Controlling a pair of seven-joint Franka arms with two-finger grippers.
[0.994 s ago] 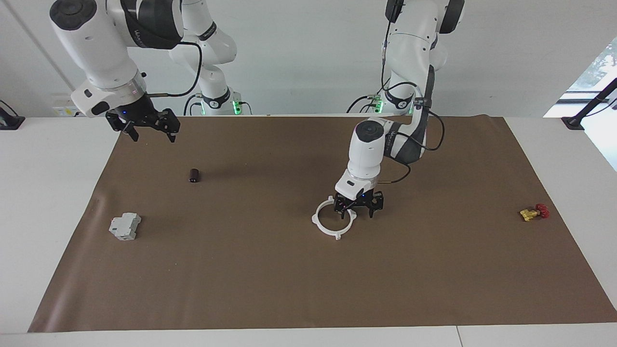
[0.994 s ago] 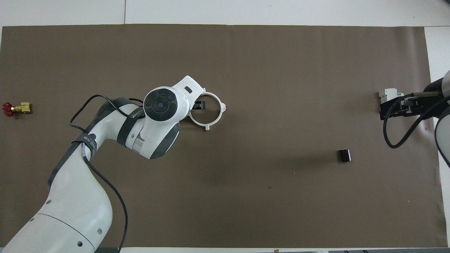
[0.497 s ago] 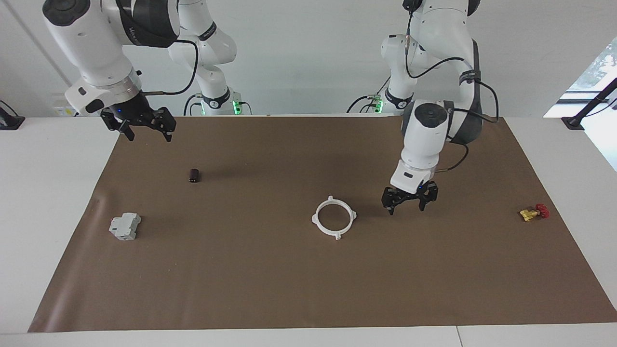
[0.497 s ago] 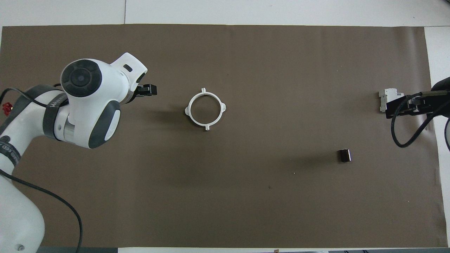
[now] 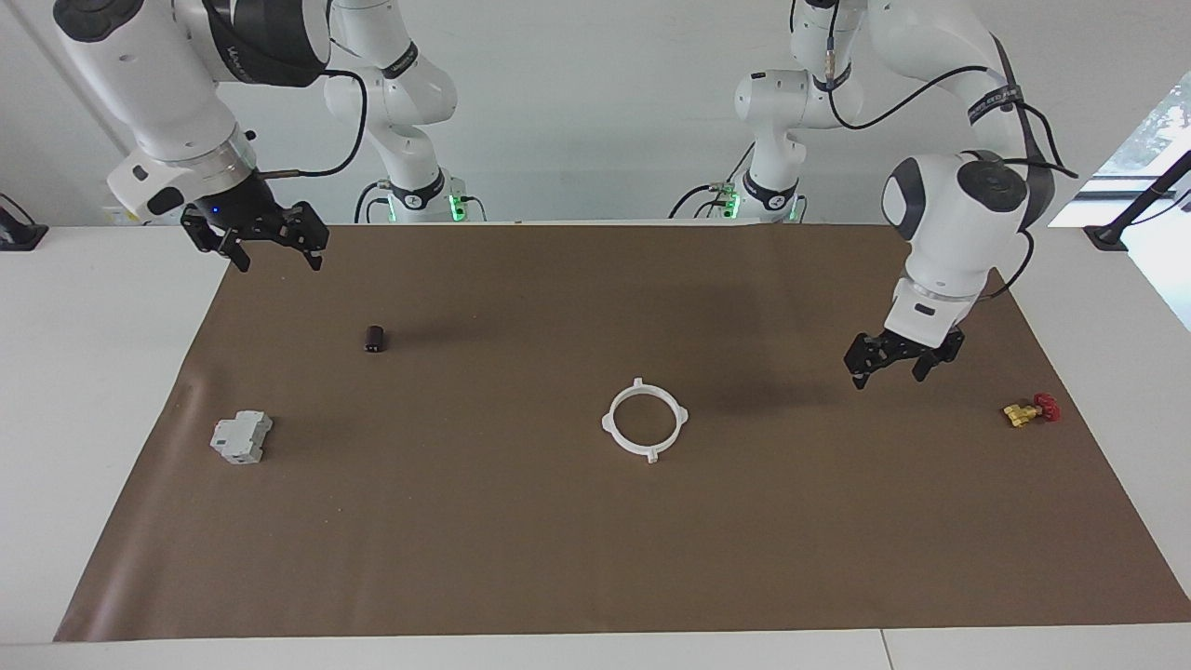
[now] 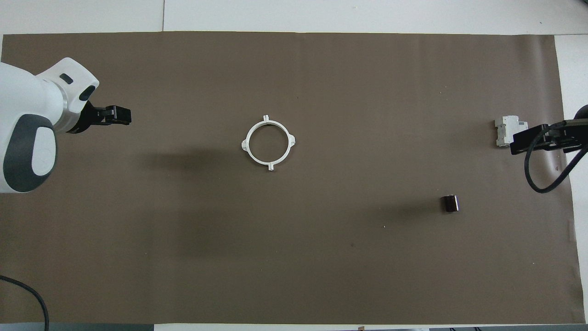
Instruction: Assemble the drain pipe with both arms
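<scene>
The drain pipe (image 5: 644,450) lies flat on the brown mat as one closed white ring with small tabs, near the middle of the table; it also shows in the overhead view (image 6: 269,163). My left gripper (image 5: 886,377) is open and empty, raised over the mat between the ring and the valve, well clear of the ring. It also shows in the overhead view (image 6: 120,115). My right gripper (image 5: 277,262) is open and empty, held high over the mat's side edge at the right arm's end. Its tips show in the overhead view (image 6: 528,140).
A grey boxy block (image 5: 240,437) sits at the right arm's end. A small dark cylinder (image 5: 374,339) lies nearer to the robots than the block. A red-and-yellow valve (image 5: 1030,409) lies at the left arm's end. The brown mat (image 5: 558,558) covers the table.
My left gripper let go of the ring, then rose and moved toward the left arm's end. The ring stayed in place. My right gripper drifted slightly toward the mat's edge.
</scene>
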